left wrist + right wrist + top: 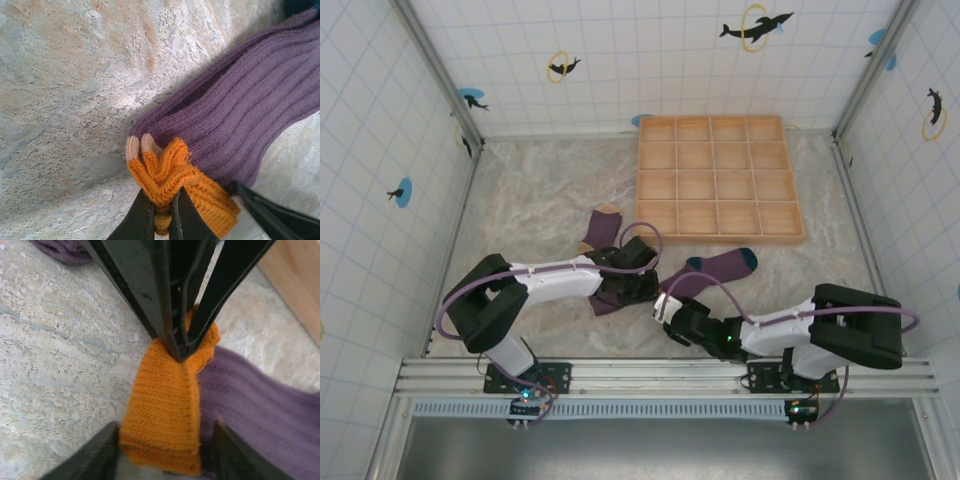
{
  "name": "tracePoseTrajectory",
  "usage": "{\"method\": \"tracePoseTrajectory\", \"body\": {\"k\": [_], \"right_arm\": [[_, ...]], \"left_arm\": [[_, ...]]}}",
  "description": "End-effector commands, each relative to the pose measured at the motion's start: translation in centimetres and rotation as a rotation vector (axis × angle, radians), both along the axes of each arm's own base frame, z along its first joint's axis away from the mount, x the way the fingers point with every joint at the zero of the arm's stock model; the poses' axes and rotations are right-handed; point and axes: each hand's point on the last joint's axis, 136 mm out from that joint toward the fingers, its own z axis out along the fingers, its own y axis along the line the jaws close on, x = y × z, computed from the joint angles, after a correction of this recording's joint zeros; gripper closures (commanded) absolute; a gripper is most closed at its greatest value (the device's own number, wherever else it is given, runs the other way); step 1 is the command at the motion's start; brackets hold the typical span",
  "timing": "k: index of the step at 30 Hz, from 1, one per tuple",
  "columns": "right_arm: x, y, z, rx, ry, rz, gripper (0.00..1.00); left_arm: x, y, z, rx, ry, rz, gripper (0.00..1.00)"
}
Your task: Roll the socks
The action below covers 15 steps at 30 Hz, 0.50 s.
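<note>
Two purple socks lie near the table's front. One sock [715,268] with a teal toe stretches right; its ribbed body [250,115] ends in an orange cuff [170,170]. My left gripper [162,197] is shut on that cuff, bunching it into folds. In the top view the left gripper [638,290] sits just left of my right gripper [665,305]. My right gripper [165,460] stands open, its fingers either side of the hanging orange cuff [160,400], below the left gripper's fingers [165,300]. The other sock [600,230], tan-toed, lies behind the left gripper, partly hidden.
A wooden tray [720,237] of square compartments stands at the back right, its edge [300,280] close to the grippers. Tiled walls enclose the marbled table on three sides. Both arms reach inward from the near rail.
</note>
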Motion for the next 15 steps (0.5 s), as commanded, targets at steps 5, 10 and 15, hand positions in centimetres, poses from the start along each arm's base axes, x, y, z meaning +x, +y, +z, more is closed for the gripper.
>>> {"method": "tracePoseTrajectory", "body": {"k": [5, 10, 15], "right_arm": [[0.7, 1.6, 1.2, -0.003, -0.067, 0.004, 0.45], [0.8, 2.1, 1.1, -0.023, -0.098, 0.008, 0.48], [0.3, 2.5, 0.9, -0.028, -0.099, 0.035, 0.48]], "left_arm": [[-0.9, -0.9, 0.4, -0.026, 0.026, -0.033, 1.0], [-0.9, -0.9, 0.4, -0.027, 0.029, -0.034, 1.0], [-1.0, -0.8, 0.4, -0.028, 0.034, -0.036, 1.0]]}}
